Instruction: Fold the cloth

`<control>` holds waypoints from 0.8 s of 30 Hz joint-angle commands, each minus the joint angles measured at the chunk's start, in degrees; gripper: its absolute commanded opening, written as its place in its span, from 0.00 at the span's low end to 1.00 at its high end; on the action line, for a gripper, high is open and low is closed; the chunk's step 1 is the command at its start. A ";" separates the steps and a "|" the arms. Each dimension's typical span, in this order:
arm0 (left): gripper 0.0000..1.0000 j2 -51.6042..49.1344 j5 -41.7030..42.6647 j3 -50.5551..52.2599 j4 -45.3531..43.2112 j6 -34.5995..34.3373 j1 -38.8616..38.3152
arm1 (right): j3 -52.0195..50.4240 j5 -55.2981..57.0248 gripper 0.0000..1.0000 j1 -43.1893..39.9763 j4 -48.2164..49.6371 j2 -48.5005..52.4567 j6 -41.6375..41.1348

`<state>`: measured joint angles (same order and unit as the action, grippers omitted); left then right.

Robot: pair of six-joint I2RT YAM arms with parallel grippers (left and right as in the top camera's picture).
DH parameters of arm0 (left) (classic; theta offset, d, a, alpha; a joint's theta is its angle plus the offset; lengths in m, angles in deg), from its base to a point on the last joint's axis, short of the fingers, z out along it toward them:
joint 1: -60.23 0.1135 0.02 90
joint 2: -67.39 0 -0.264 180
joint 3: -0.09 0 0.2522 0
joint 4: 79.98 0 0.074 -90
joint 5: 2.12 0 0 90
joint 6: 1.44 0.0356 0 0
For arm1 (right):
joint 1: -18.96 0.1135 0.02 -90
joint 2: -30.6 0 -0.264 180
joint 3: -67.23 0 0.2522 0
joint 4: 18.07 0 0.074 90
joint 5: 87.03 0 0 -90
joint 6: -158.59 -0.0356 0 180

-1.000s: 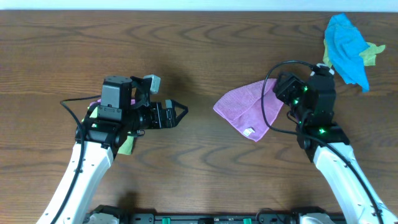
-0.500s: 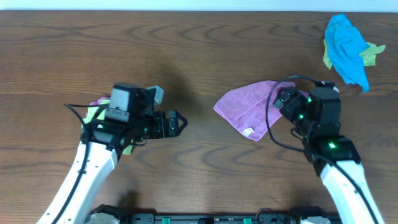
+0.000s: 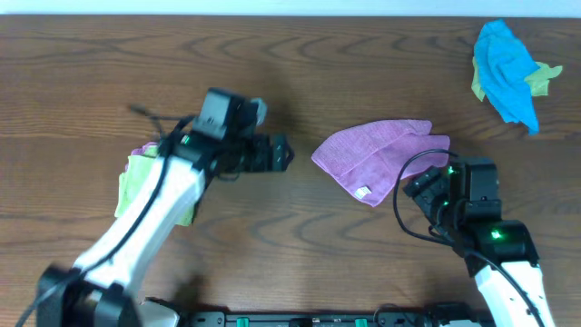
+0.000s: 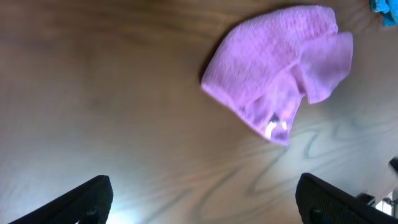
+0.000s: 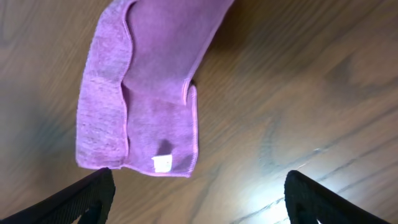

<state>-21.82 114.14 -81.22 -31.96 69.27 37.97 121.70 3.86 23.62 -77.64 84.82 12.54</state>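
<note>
The cloth [image 3: 374,156] lies flat on the surface [image 3: 300,64], right of centre, between the two arms and held by neither. It looks doubled over already, though loosely. In the right wrist view a smoother layer sits over a fuzzier one with the edges out of line and the label [image 5: 161,163] showing at the near corner, and from overhead a flap juts out on the far-right side. The left fingers [image 3: 280,154] hover spread wide and empty, pointing at the cloth's left corner but well short of it. The right fingers [image 3: 419,184] are likewise parted and carry nothing, close beside the lower-right edge yet apart from it — the wrist view shows bare wood between them and the hem. My reading is that one fold is down and the step in hand is the approach for the next — or a tidy-up of the first. That calls for each arm to come down on an edge, pinch through both layers so they do not slide apart, and carry it across to meet the opposite side; the jutting flap probably wants squaring first. The blue cloth [image 3: 504,64] at the far right and the green cloth [image 3: 132,182] under the left arm lie well away and should not interfere.
</note>
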 commanded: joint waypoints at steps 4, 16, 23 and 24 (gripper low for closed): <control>0.96 -9.33 -0.68 -11.02 2.01 1.29 -2.25 | -9.40 -8.72 0.81 -0.63 5.86 -0.09 -7.19; 0.96 -18.25 3.93 -14.05 1.92 0.59 -8.37 | -28.22 -17.73 0.74 -0.42 34.18 1.01 -17.27; 0.95 -19.23 4.76 -14.05 0.57 0.39 -10.23 | -29.57 -17.59 0.67 1.31 42.45 6.12 -18.80; 0.95 -19.23 4.76 -14.05 0.26 0.39 -10.34 | -29.57 -17.40 0.67 1.79 44.17 7.78 -19.41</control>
<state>-41.10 117.96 -94.07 -31.28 69.27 27.96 92.72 -13.58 24.19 -34.97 90.17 -4.73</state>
